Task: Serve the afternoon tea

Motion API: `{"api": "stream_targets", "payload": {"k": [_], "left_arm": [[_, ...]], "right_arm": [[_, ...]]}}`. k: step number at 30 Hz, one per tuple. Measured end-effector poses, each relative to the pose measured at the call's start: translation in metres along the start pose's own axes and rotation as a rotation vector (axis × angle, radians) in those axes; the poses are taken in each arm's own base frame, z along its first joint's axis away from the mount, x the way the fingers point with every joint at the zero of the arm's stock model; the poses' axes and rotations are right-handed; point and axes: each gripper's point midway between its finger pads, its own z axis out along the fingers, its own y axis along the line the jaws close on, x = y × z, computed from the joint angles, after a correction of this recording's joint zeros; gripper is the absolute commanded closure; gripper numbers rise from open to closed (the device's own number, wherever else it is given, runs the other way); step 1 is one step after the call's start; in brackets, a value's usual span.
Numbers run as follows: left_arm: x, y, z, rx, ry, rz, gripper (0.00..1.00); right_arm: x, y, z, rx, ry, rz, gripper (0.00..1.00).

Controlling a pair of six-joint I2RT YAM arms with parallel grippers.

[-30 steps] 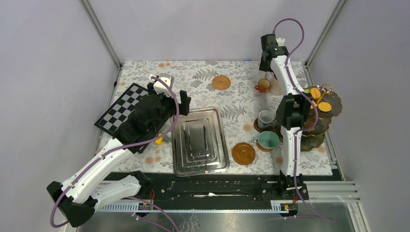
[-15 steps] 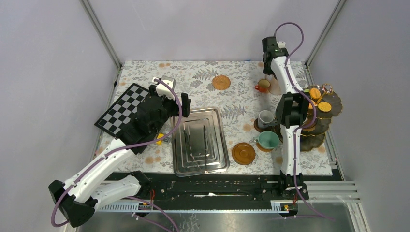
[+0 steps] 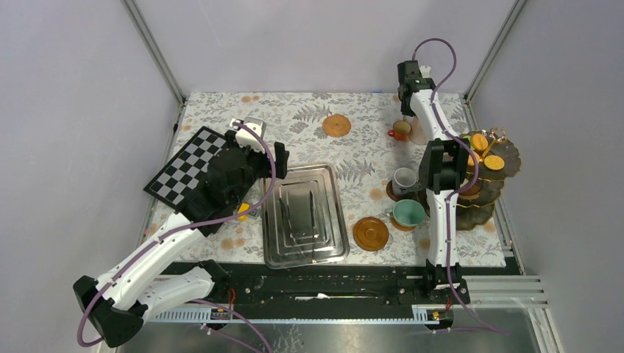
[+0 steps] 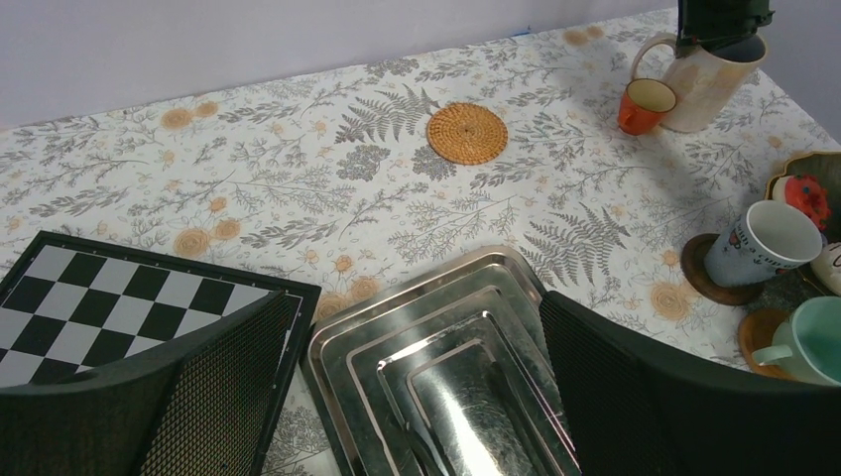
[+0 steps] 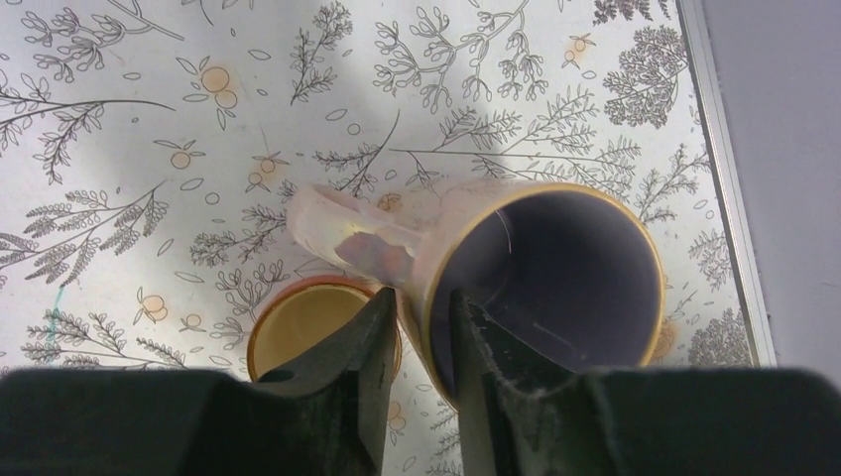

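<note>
You are at the pick-up step. Your right claw (image 5: 421, 297) is closing on the rim of the beige mug (image 5: 555, 268), with one finger inside the mug and the other outside next to the handle. The pads do not bite yet.

The beige mug stands on the surface (image 3: 294, 121) beyond the three-tier stand (image 3: 491, 190), near the far edge. The small orange mug (image 5: 307, 327) sits just beside it, on the side away from the stand and close to your outer finger.

The next move probably calls for a straight lift, so the orange mug is not nudged. After that, carry the beige mug to a free coaster. A brown coaster (image 3: 370, 233) lies bare to the near left of the stand. A woven coaster (image 3: 335, 125) lies to the stand's far left.

The grey mug (image 3: 404, 179) and the teal mug (image 3: 407, 212) already sit on coasters just left of the stand, so pass over them with room to spare.

Your left claw (image 4: 417, 377) hangs released and holds nothing. It is well left of the stand, over the steel tray (image 3: 274, 243) and beside the chessboard (image 3: 180, 165).
</note>
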Motion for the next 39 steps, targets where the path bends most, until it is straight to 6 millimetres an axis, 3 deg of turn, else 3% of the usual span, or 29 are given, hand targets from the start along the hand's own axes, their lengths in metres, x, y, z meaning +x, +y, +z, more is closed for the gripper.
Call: {"api": "stream_targets", "payload": {"k": [2,9,14,18,23,27,30,32,34,36,39], "left_arm": [[0.000,0.001,0.000,-0.002,-0.002,0.000,0.01],[-0.001,0.001,0.000,-0.003,-0.004,0.001,0.01],[0.000,0.001,0.000,-0.003,-0.002,0.002,0.01],[0.000,0.001,0.000,-0.002,-0.002,0.002,0.01],[0.000,0.001,0.000,-0.003,-0.002,0.002,0.01],[0.000,0.001,0.000,-0.003,-0.002,0.003,0.01],[0.000,0.001,0.000,-0.003,-0.002,0.003,0.01],[0.000,0.001,0.000,-0.004,-0.002,0.003,0.01],[0.000,0.001,0.000,-0.004,-0.002,0.003,0.01],[0.000,0.001,0.000,-0.004,-0.003,0.003,0.01],[0.000,0.001,0.000,-0.003,-0.003,0.002,0.01]], "right_arm": [[-0.001,0.001,0.003,-0.002,-0.007,-0.011,0.85],[-0.007,0.007,0.007,-0.033,-0.025,-0.036,1.00],[-0.020,0.009,0.002,-0.047,-0.056,-0.033,1.00],[-0.047,0.009,-0.016,-0.083,-0.127,-0.002,1.00],[-0.070,0.020,-0.071,-0.279,-0.191,0.024,1.00],[-0.063,0.024,-0.161,-0.442,-0.255,0.000,1.00],[-0.037,0.033,-0.235,-0.535,-0.330,-0.047,1.00],[-0.004,0.043,-0.278,-0.612,-0.358,-0.085,1.00],[0.042,0.054,-0.309,-0.698,-0.342,-0.125,1.00],[0.091,0.057,-0.322,-0.760,-0.281,-0.157,1.00],[0.161,0.051,-0.315,-0.764,-0.155,-0.204,1.00]]}}
